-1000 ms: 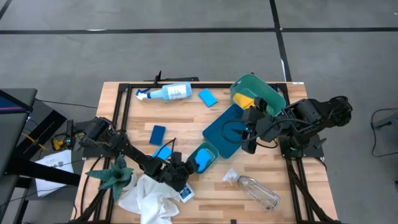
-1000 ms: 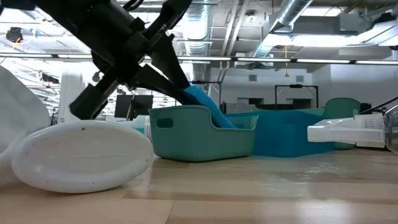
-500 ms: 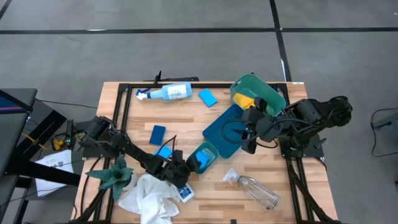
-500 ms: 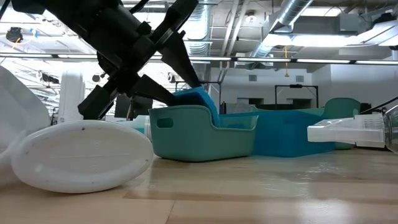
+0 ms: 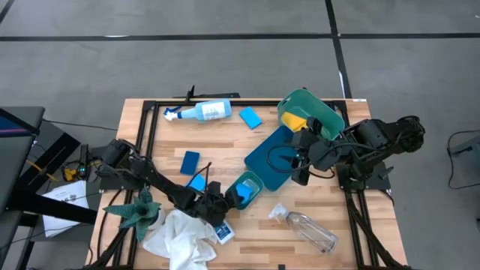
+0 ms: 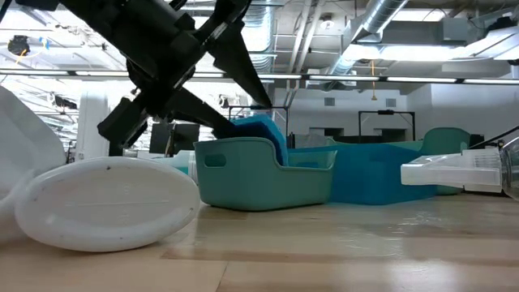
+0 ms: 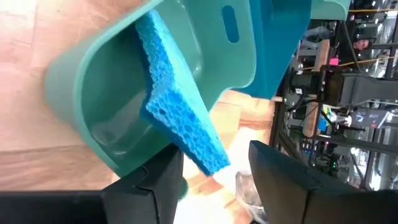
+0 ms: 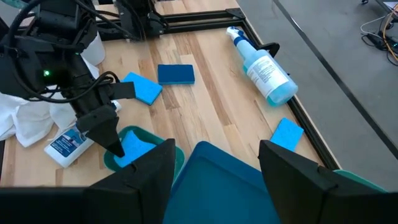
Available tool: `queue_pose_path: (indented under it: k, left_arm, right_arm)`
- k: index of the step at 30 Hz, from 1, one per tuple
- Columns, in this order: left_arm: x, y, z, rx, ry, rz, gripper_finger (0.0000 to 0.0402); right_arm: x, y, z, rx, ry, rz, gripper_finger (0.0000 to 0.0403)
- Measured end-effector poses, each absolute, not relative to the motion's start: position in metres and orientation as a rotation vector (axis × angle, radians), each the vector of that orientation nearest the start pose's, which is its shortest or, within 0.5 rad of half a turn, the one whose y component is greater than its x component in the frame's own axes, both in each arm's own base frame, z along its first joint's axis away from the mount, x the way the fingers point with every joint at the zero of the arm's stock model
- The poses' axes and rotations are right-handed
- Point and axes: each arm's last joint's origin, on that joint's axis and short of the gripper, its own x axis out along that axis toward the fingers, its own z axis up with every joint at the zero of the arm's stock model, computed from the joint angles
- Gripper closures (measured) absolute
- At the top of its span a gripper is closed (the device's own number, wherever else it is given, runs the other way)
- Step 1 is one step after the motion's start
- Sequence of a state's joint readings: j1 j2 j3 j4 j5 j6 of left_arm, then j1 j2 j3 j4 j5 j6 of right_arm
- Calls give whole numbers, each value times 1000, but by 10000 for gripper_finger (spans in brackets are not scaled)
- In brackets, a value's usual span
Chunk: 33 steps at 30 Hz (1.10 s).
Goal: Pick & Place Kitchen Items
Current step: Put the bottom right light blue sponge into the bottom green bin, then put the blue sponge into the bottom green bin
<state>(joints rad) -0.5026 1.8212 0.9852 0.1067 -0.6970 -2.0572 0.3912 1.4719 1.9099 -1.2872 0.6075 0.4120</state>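
A blue sponge (image 7: 180, 118) stands slanted in the small teal bin (image 5: 246, 189), with its lower part inside and its upper end leaning over the rim (image 7: 93, 149). My left gripper (image 7: 214, 180) is open at that rim. Its fingers stand on either side of the sponge's upper end (image 6: 259, 130) and do not hold it. My right gripper (image 5: 300, 161) hangs open over the dark blue tray (image 5: 274, 154) with nothing between its fingers. Two more blue sponges (image 5: 190, 161) (image 5: 196, 183) lie flat to the left of the bin.
A spray bottle (image 5: 201, 111) and a blue sponge (image 5: 250, 117) lie at the far edge. A green bin (image 5: 311, 112) holds a yellow pad (image 5: 294, 120). The clear bottle (image 5: 307, 229), small white bottle (image 5: 223, 233), white cloth (image 5: 180, 240) and green plant (image 5: 135, 210) lie along the near edge.
My left gripper has opened and let go of the blue sponge. The sponge has sunk lower into the small teal bin and now leans on its rim.
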Motion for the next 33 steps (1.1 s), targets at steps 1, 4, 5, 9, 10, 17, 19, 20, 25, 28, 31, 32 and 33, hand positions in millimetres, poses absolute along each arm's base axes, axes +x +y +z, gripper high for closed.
queue_pose_path:
  k: [1, 4, 5, 9, 10, 17, 19, 20, 25, 28, 31, 32, 33]
  left_arm:
    - [326, -158, 159, -1572, 173, 667, 219]
    - [323, -157, 163, -1562, 192, 668, 217]
    - [323, -158, 164, -1566, 197, 664, 218]
    - [319, -158, 169, -1562, 220, 660, 219]
    - [319, -159, 171, -1564, 224, 656, 219]
    - [303, -160, 187, -1518, 272, 674, 215]
    - [297, -160, 191, -1497, 287, 685, 215]
    - [295, -159, 193, -1486, 293, 690, 215]
    - [287, -155, 212, -1362, 303, 630, 215]
    - [282, -151, 228, -1240, 317, 571, 215]
    - [275, -144, 247, -1128, 299, 522, 215]
    - [272, -142, 253, -1093, 292, 504, 215]
    - [269, -139, 260, -1059, 278, 492, 215]
  right_arm:
    - [238, 80, 456, -16, 684, -349, 180]
    - [238, 80, 456, -16, 684, -349, 180]
    - [238, 80, 456, -16, 684, -349, 180]
    - [238, 80, 456, -14, 681, -349, 180]
    - [239, 80, 456, -11, 681, -350, 180]
    - [239, 81, 456, -4, 675, -351, 180]
    - [239, 81, 456, -4, 672, -353, 180]
    - [239, 81, 456, -4, 672, -353, 180]
    - [239, 81, 457, 3, 666, -353, 180]
    - [239, 81, 457, 5, 667, -355, 180]
    - [239, 81, 457, 4, 666, -358, 180]
    - [239, 81, 457, 4, 666, -358, 180]
    - [239, 81, 457, 5, 666, -358, 180]
